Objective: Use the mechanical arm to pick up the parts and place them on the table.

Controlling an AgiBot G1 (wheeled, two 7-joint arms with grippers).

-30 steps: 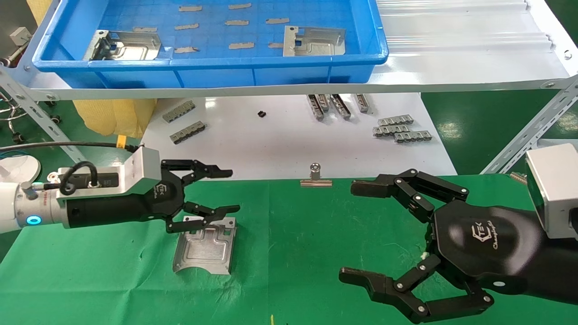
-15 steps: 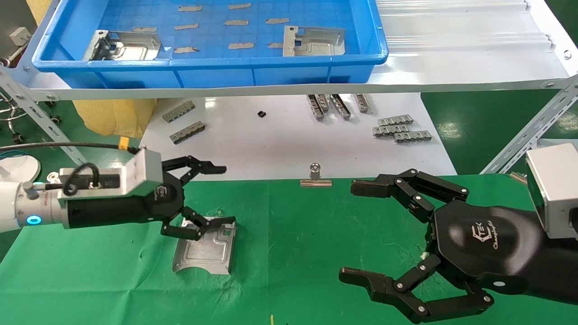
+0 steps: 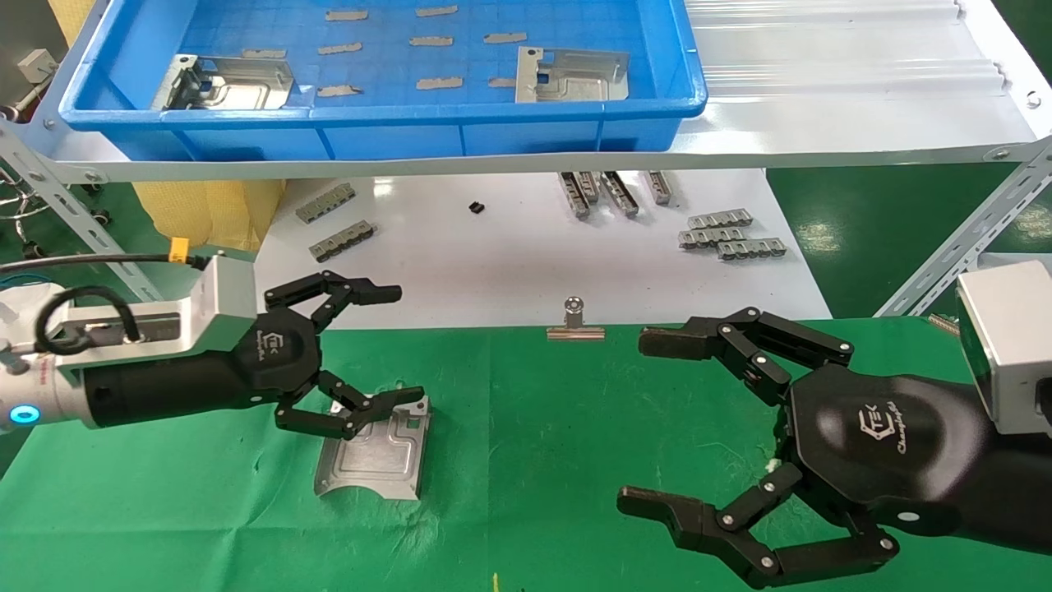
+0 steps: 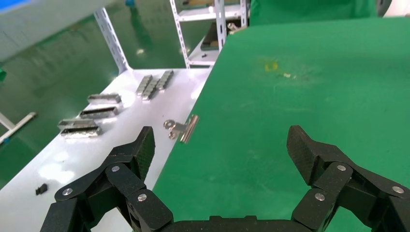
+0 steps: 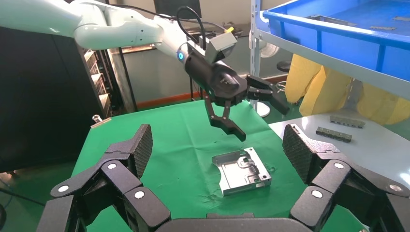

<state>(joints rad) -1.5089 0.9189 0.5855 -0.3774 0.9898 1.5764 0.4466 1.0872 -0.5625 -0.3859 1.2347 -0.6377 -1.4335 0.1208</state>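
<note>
A silver part (image 3: 371, 450) lies flat on the green table cloth (image 3: 534, 427); it also shows in the right wrist view (image 5: 241, 170). My left gripper (image 3: 411, 341), on the arm with the yellow tag (image 3: 177, 244), is open and empty. It hovers well above the table, its lower fingertip in line with the part's far right corner in the head view. The left wrist view shows its jaws wide apart (image 4: 222, 145) over bare cloth. Two more parts (image 3: 226, 82) (image 3: 571, 76) lie in the blue tray (image 3: 394, 136). My right gripper (image 3: 633, 421) is open and empty at the right, over the cloth.
The blue tray sits on a raised white shelf at the back. Below it a white board (image 3: 509, 255) carries grey ribbed strips (image 3: 727, 233) (image 3: 333, 222). A silver binder clip (image 3: 575, 322) holds the cloth's far edge. Slanted metal struts (image 3: 962, 247) stand at both sides.
My left arm has risen a little with its gripper open. The part stays on the cloth. The right arm has not moved.
</note>
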